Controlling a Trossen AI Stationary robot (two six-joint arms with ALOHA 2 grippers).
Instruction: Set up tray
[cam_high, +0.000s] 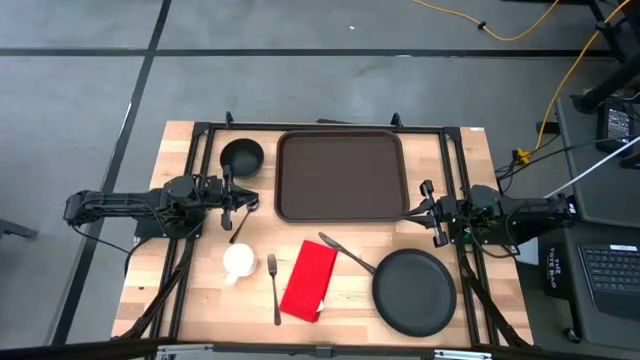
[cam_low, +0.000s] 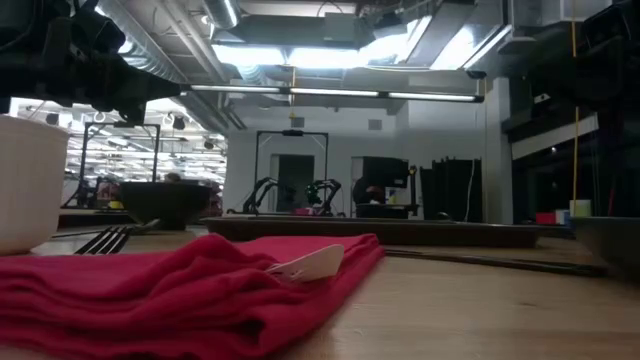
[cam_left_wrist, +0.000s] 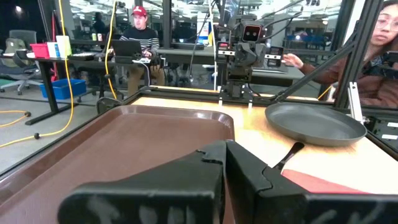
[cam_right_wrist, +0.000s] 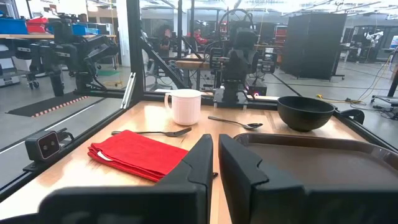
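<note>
The dark brown tray (cam_high: 340, 175) lies flat at the table's far middle and has nothing on it. My left gripper (cam_high: 243, 203) hovers shut just off the tray's left edge, pointing toward the tray (cam_left_wrist: 143, 137). My right gripper (cam_high: 424, 206) hovers off the tray's right edge, fingers close together with only a thin slit, nothing between them. A black bowl (cam_high: 241, 157) stands left of the tray. On the near half lie a white cup (cam_high: 238, 262), a fork (cam_high: 274, 288), a red napkin (cam_high: 310, 280) and a round black plate (cam_high: 414, 292).
A spoon (cam_high: 240, 228) lies just near of my left gripper. A dark utensil (cam_high: 345, 254) lies slanted between the napkin and the plate. Black frame rails (cam_high: 320, 127) run along the table's far and side edges. People sit beyond the table in the left wrist view.
</note>
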